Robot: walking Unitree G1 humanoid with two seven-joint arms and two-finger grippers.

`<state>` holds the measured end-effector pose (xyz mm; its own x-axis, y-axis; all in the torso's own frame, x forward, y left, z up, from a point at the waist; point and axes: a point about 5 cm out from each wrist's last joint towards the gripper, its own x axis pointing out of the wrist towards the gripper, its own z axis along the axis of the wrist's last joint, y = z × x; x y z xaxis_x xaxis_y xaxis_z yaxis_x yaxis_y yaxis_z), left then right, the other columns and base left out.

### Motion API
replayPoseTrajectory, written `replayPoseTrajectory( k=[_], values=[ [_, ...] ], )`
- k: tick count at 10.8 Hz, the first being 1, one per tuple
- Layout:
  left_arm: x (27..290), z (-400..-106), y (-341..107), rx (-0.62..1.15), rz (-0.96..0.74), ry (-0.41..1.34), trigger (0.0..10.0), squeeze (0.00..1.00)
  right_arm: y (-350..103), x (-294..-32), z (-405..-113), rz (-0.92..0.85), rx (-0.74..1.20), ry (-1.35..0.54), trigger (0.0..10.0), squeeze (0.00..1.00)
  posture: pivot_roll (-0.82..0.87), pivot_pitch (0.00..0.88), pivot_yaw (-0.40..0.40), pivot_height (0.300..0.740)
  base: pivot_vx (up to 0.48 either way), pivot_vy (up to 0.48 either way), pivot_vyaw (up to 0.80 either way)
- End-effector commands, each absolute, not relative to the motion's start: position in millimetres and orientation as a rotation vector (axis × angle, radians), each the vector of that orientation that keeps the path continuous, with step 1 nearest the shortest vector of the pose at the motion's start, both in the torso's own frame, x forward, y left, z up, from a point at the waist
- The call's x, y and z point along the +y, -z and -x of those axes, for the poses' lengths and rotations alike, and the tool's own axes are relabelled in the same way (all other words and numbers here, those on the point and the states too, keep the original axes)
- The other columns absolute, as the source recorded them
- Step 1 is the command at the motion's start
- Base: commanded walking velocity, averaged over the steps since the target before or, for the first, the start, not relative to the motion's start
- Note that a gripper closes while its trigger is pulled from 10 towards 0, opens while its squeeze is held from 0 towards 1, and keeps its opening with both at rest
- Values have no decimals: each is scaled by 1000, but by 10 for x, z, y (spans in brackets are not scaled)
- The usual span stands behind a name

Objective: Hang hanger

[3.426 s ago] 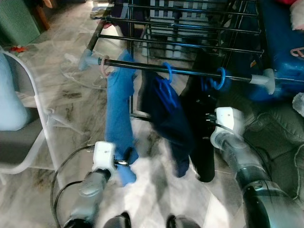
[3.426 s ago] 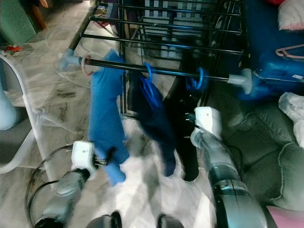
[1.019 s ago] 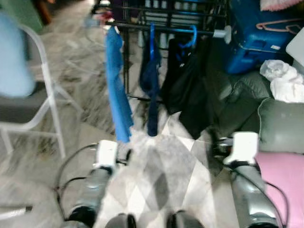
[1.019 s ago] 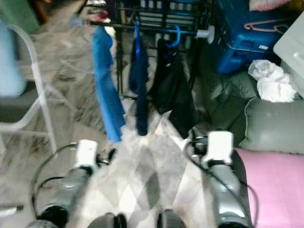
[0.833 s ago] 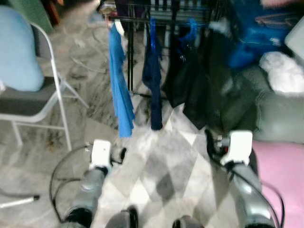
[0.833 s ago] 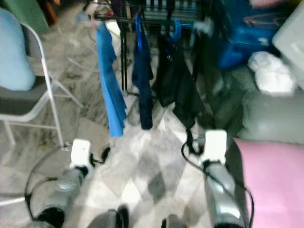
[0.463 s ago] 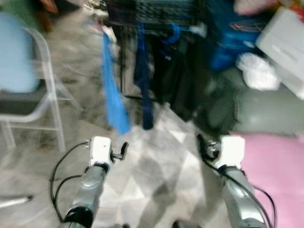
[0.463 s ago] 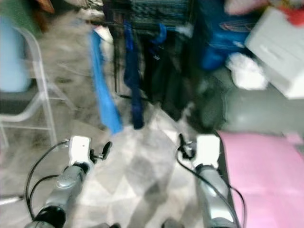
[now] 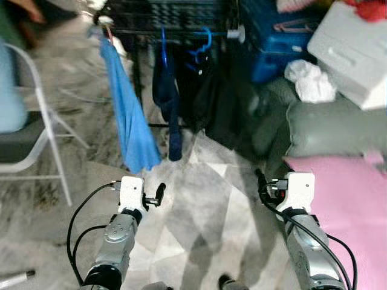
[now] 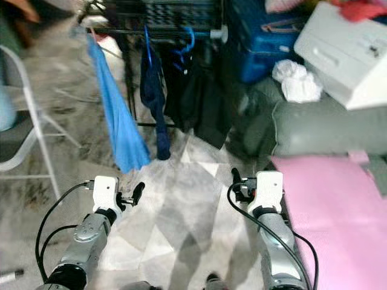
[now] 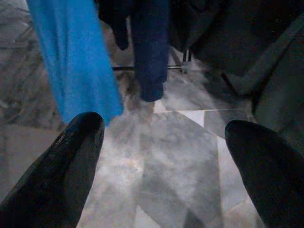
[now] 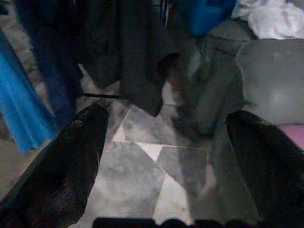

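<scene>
Both end effectors, left (image 9: pixel 158 194) and right (image 9: pixel 263 186), spread empty; blue plastic hangers (image 9: pixel 202 45) occupy the black metal drying rack rail (image 9: pixel 181 40), so next pickup should precede a square approach.

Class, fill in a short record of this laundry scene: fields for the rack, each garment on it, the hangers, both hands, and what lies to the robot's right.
Rack: black metal drying rack, standing on marble floor
Garment one: bright blue cloth, hanging leftmost
Garment two: navy garment, on a blue plastic hanger
Garment three: black garment, under a blue hanger hook
Left hand: open, empty, apart from the rack
Right hand: open, empty
Robot's right: pink mat, grey cushion, white box
</scene>
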<state>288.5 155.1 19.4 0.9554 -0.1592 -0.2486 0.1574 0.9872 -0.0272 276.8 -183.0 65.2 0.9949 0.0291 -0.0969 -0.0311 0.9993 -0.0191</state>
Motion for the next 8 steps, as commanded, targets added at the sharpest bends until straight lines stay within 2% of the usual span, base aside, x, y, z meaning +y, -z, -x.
replayPoseTrajectory(
  k=[1,2,5,6,8],
  values=[
    [1566,-2871,-185,262,-1,162,10000,0,-634,-1825,-2759,15,102,-35,10000,0,-109,114,44,740,0,480,-800],
    [1575,-2854,-168,268,-11,164,10000,0,-635,-1811,-2769,13,101,-40,10000,0,-109,114,44,740,0,480,-800],
    [1598,-2841,-152,280,-30,163,10000,0,-664,-1697,-2766,-5,75,-105,10000,0,-102,118,49,740,0,480,0],
    [1594,-2842,-146,286,-34,165,10000,0,-665,-1674,-2760,-1,71,-120,10000,0,-107,115,54,740,0,480,800],
    [1578,-2842,-141,290,-50,177,10000,0,-651,-1679,-2748,-6,74,-121,10000,0,-107,117,55,740,0,0,800]
  ],
)
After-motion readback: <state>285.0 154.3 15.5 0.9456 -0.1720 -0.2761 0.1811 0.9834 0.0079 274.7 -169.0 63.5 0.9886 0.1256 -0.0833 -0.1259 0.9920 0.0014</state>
